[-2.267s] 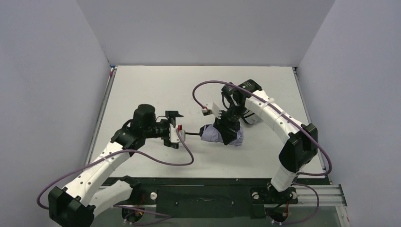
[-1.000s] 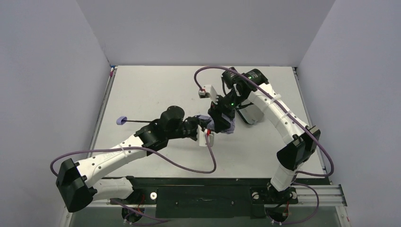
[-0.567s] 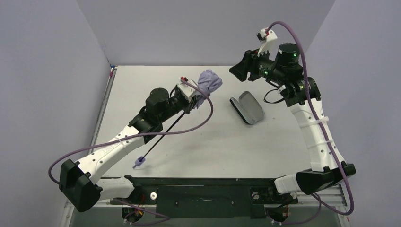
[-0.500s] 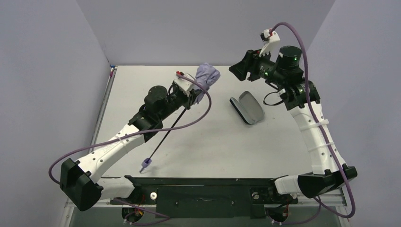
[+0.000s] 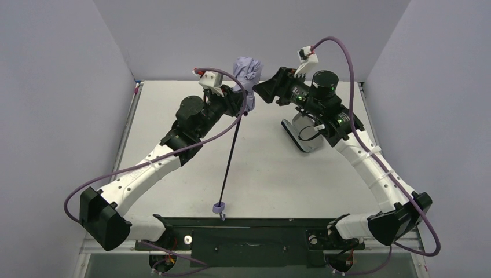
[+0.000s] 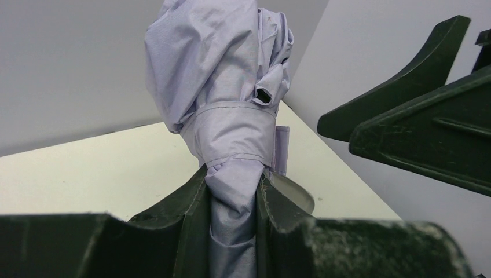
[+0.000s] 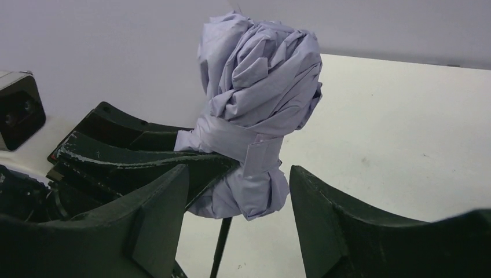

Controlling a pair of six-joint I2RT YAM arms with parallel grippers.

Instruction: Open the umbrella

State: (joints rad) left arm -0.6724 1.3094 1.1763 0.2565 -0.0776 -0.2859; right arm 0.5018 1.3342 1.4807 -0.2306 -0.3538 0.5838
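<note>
The left gripper (image 6: 231, 188) is clamped on the lower part of the compact folding umbrella with a pale lavender canopy (image 5: 248, 70). Its two dark fingers (image 6: 185, 214) press the bunched fabric from both sides. The left arm holds the bundle raised above the middle of the far edge of the white table (image 5: 278, 179).

The canopy is crumpled and folded shut, and a lavender fabric closure band (image 6: 237, 133) is wrapped tightly round it just above the left fingers. The thin black shaft (image 5: 230, 156) runs from the bundle down toward the near edge of the table. It ends in the small lavender knob handle (image 5: 219, 207), close to the middle of that edge. Whether the knob touches the table cannot be told.

The right gripper (image 5: 259, 91) is raised level with the bundle, on the side toward the table's right edge. Its jaws are spread wide and hold nothing. In the right wrist view the canopy sits just beyond the gap between its fingers (image 7: 156, 220), not touching them.

A black-and-grey oblong sleeve (image 5: 307, 139) lies on the table toward the far right corner, partly hidden by the right arm.
</note>
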